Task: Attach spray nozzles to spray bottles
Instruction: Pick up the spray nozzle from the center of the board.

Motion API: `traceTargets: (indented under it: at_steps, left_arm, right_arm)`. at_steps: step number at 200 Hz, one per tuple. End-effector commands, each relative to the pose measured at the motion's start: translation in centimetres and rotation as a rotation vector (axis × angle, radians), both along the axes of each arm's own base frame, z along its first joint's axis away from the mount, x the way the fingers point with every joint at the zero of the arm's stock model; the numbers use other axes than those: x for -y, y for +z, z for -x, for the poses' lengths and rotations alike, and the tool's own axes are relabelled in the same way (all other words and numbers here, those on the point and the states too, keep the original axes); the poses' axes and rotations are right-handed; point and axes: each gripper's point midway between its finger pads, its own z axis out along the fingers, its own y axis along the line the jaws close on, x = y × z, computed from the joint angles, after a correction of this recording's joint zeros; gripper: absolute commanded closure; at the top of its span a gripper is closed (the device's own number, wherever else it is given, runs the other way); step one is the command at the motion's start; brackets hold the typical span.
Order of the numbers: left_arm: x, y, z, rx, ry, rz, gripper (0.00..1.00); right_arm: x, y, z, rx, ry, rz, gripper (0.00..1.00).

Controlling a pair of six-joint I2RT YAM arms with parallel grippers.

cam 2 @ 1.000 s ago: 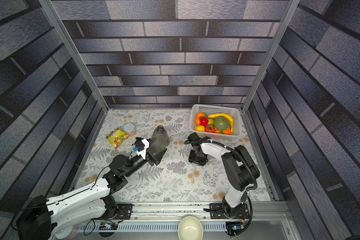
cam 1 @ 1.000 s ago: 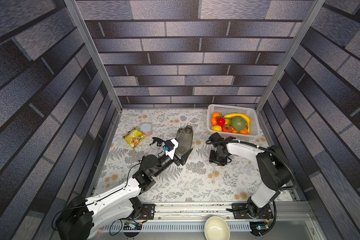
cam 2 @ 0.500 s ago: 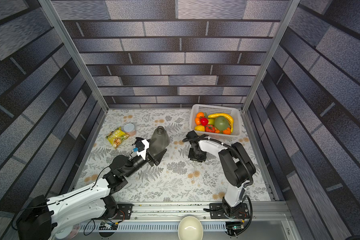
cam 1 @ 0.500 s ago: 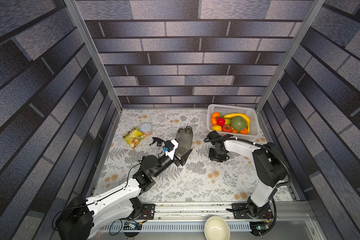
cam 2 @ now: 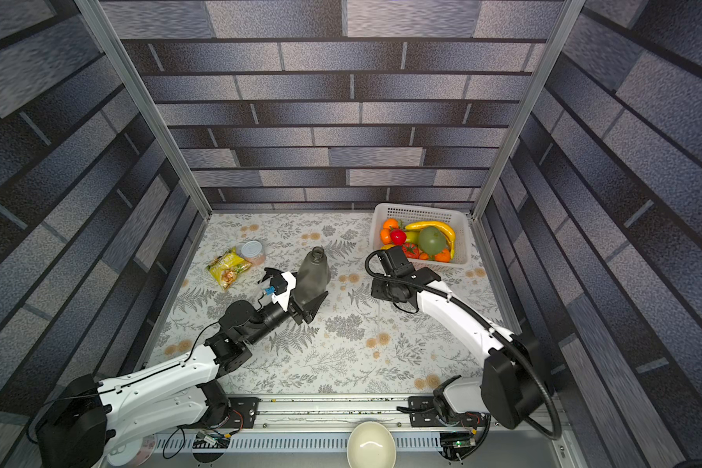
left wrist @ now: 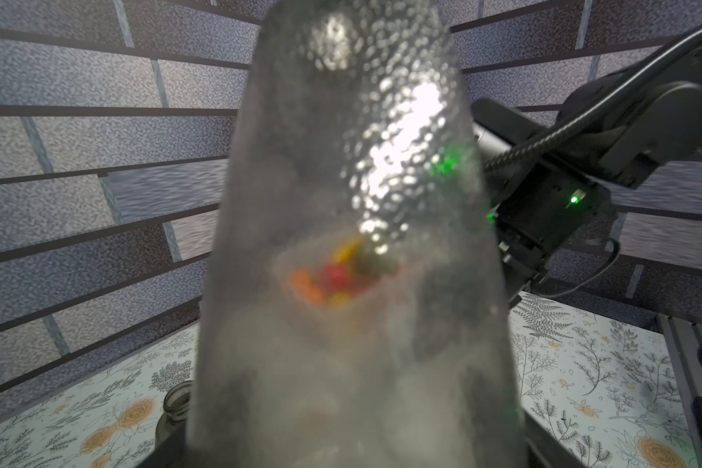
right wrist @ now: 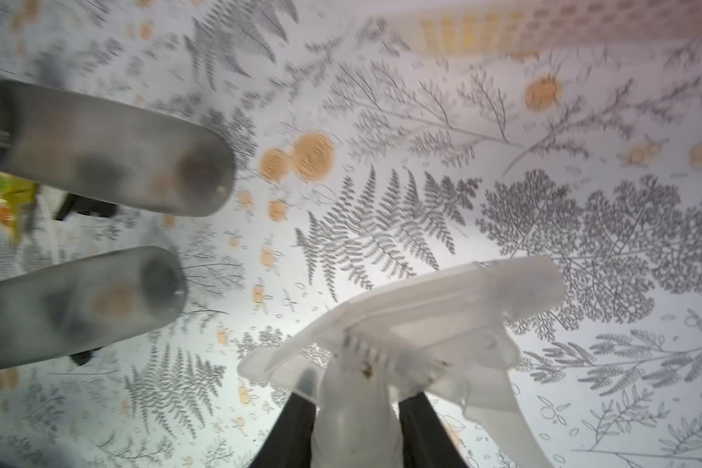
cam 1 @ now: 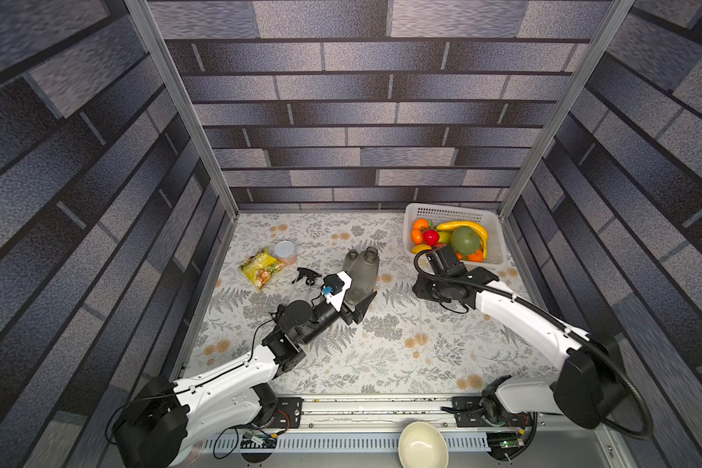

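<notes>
The fingertips of the right gripper are hidden beneath its wrist in both top views, and the left wrist view is almost filled by a blurred grey spray bottle, the left jaws being cut off at the lower edge. In the right wrist view, lower centre, the white spray nozzle is pinched at its collar between the black fingers. In a top view, centre, the spray bottle is clamped near its base, neck up, by the left gripper, a second bottle just behind
</notes>
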Motion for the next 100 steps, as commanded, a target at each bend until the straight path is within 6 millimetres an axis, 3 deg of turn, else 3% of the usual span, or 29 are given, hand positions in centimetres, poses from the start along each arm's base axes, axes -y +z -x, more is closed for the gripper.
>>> traceTargets:
  at_steps: [1,27,48,75,100]
  left_arm:
    - [0.4,1.7,-0.2,0.011,-0.016,0.05,0.15]
    - [1.0,1.1,-0.3,-0.013,-0.039,0.061,0.16]
    - [1.4,0.9,-0.2,-0.028,-0.053,0.078,0.16]
    - [1.8,0.7,0.1,-0.031,-0.076,0.099,0.16]
    - [2.3,0.9,0.5,-0.019,-0.095,0.112,0.15]
  right_arm:
    - [-2.5,10.4,-1.7,0.317,0.098,-0.152,0.69]
    - [-4.0,21.4,-0.9,0.641,0.18,-0.289,0.68]
    - [-4.3,28.3,0.3,0.823,0.206,-0.399,0.68]
    - [-5.6,34.6,2.3,0.97,0.286,-0.522,0.68]
    - [-6.7,37.8,3.7,1.054,0.335,-0.575,0.68]
